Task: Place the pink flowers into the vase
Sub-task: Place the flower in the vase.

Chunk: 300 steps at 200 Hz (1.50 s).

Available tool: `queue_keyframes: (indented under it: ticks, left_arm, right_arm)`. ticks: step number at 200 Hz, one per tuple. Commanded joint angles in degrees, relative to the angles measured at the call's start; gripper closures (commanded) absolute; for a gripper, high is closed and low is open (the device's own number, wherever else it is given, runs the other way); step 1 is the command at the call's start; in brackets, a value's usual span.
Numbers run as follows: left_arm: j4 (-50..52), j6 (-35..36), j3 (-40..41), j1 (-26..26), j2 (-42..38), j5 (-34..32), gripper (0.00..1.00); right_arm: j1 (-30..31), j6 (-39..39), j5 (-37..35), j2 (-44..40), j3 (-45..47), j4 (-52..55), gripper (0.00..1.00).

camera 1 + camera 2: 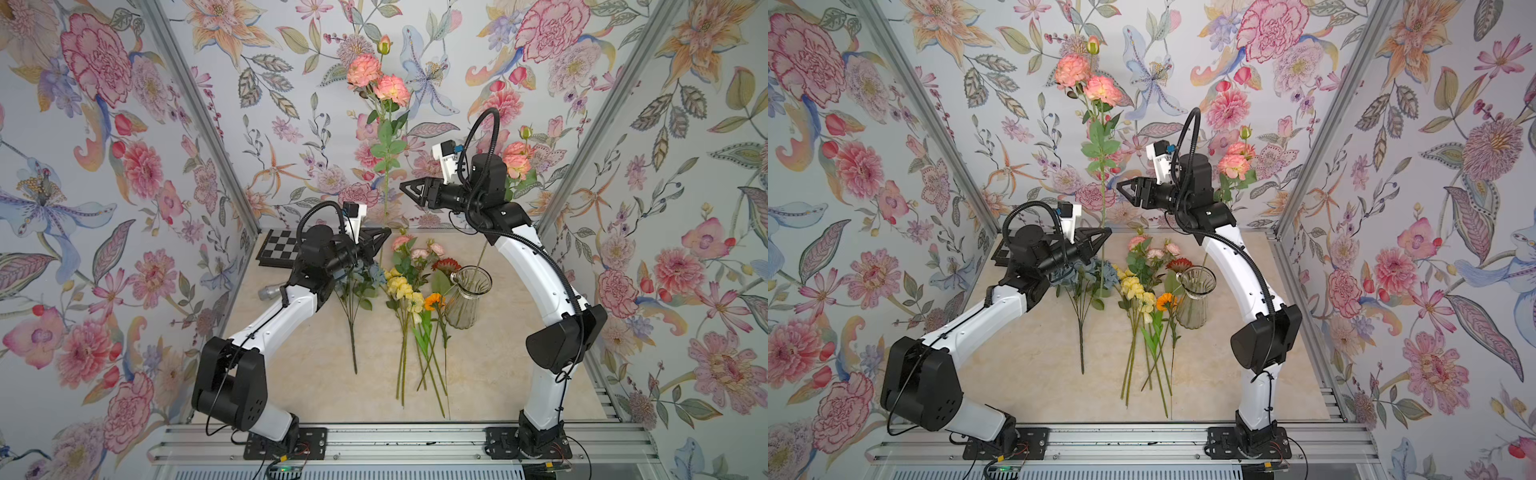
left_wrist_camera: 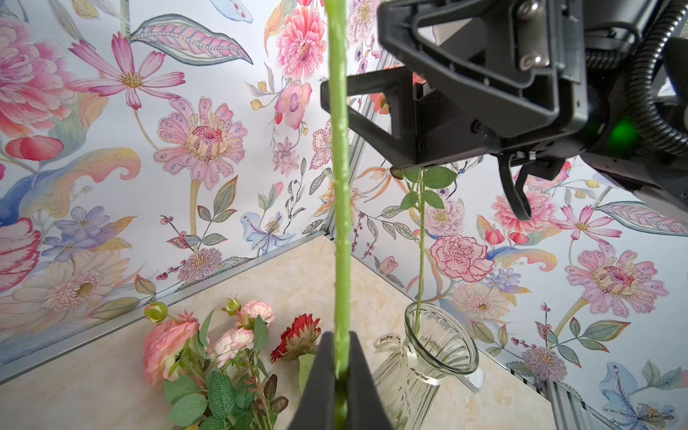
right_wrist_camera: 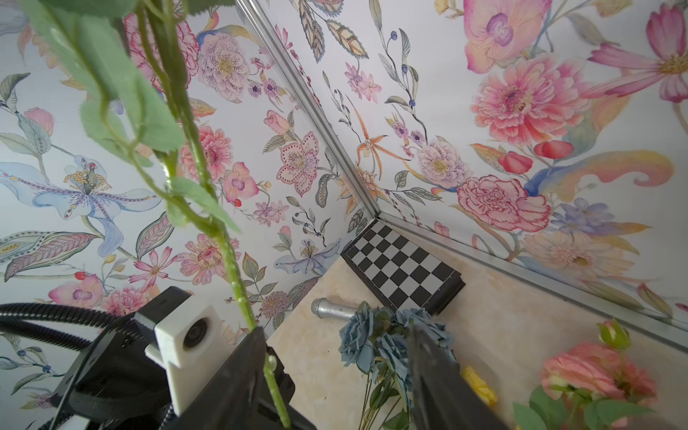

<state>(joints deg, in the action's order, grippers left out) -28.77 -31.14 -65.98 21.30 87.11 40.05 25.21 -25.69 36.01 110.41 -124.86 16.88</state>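
Enclosing the vase (image 1: 465,303) on beige marbled tabletop (image 1: 291,374), floral-papered walls (image 1: 83,187)

In the top right view the left arm (image 1: 291,305) covers the grey cylinder (image 1: 268,292), most of the checkerboard (image 1: 278,247) and some of the blue roses (image 1: 1111,272). The right arm (image 1: 486,174) hides the stem of the pink spray (image 1: 517,160) above the vase (image 1: 463,307). In the left wrist view the clamped pink stem (image 2: 340,186) runs off the picture's edge, its blooms unseen.

Checkerboard (image 3: 402,268) in corner; metal cylinder (image 3: 331,309), blue roses (image 3: 376,342) nearby.
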Motion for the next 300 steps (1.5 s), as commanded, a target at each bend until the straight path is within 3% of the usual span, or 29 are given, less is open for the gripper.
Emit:
queue_keyframes:
  ticks: [1, 123, 200, 246, 287, 300]
  left_arm:
    - [-2.27, -1.03, 0.41, 0.23, -0.65, -0.59, 1.00]
    - [0.67, -0.32, -0.86, 0.19, -0.78, 0.35, 1.00]
    - [3.30, 0.83, -1.26, 0.41, -0.45, 0.77, 1.00]
    - [3.78, 1.29, -1.57, 0.49, -0.19, 0.99, 0.99]
    - [3.41, 1.20, -1.72, 0.49, 0.29, 1.02, 0.91]
    - [3.11, 1.06, -1.61, 0.47, 0.51, 1.17, 0.84]
  right_arm:
    - [1.00, 1.78, 2.91, -0.66, -0.34, -0.62, 0.38]
    - [3.53, -1.12, 6.18, 10.26, -15.59, -0.61, 0.38]
    - [3.71, -2.41, 6.00, 14.85, -23.17, -0.60, 0.71]
    - [3.64, -2.37, 6.27, 14.19, -22.70, -0.61, 0.97]
    - [3.28, -0.89, 5.44, 10.92, -20.06, -0.62, 1.00]
    - [2.94, -0.25, 4.85, 9.23, -18.59, -0.56, 1.00]
